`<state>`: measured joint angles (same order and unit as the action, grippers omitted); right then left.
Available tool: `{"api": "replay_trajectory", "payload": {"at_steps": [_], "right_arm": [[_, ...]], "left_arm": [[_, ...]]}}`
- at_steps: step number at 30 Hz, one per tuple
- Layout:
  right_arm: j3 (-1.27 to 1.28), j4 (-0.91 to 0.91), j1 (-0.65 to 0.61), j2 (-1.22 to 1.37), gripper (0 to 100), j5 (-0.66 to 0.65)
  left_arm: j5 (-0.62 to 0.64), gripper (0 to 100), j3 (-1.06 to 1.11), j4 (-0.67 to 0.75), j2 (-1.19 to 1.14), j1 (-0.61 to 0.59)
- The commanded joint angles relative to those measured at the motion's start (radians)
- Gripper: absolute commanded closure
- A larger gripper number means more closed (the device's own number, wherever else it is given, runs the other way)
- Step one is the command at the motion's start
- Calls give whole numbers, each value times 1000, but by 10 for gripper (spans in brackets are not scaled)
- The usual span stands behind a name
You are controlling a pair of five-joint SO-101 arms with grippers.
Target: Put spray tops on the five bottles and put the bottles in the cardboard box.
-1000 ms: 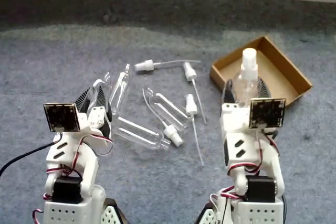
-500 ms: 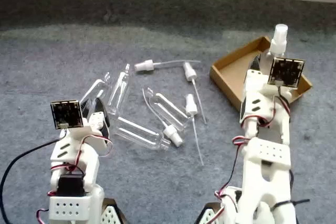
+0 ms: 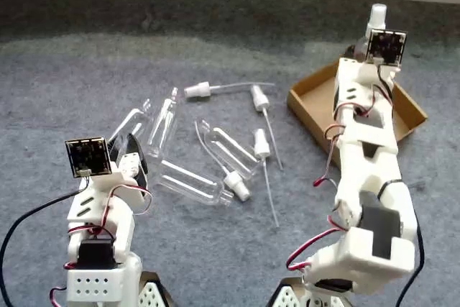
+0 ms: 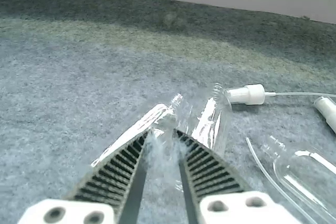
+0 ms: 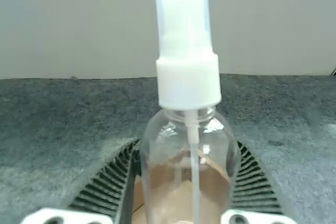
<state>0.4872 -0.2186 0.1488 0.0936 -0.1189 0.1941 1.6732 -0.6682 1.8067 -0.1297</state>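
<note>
1. Now the right gripper [image 5: 186, 153] is holding the capped bottle [image 5: 184, 129] upright. Its jaws are closed on the clear body from both sides, and the white spray top [image 5: 181, 3] is standing above them.
2. Over the last second the right arm has been stretching out from a drawn-back pose at the near side of the cardboard box [image 3: 314, 98]. It is now reaching across the box, with the bottle hanging over its far part. In the right wrist view, brown cardboard is showing through the clear body.
3. The bottle is not lying in the box yet and is being carried above it. The first of the five therefore looks to be at the placing step, with lowering and letting go still to come.
4. The left gripper [image 4: 164, 132] is sitting low over the tabletop [image 3: 72, 84] at the left of the pile. Its jaws appear to be shut beside an uncapped bottle [image 4: 160, 115] that is lying there. They have been staying shut during the last second, while the arm itself has hardly been shifting.
5. That suggests the left arm has yet to pick up the next bottle while the right is delivering its own.
6. Three more bare bottles [image 3: 164, 121] and four loose spray tops [image 3: 198, 91], with their long tubes, are lying between the arms where they were a second ago. Most of the capping is still waiting to be done.
</note>
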Motion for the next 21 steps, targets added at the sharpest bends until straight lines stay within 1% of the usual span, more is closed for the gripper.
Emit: {"api": "replay_trajectory", "payload": {"at_steps": [1, 7, 21], "right_arm": [[-180, -30, 16, 44, 839, -15], [-197, -30, 15, 56, 837, -17], [-197, -31, -39, 62, 837, -9]], "left_arm": [[-11, 976, 21, -2, 15, -5], [-11, 976, 21, -2, 15, -5], [-11, 976, 21, -2, 15, -5]]}}
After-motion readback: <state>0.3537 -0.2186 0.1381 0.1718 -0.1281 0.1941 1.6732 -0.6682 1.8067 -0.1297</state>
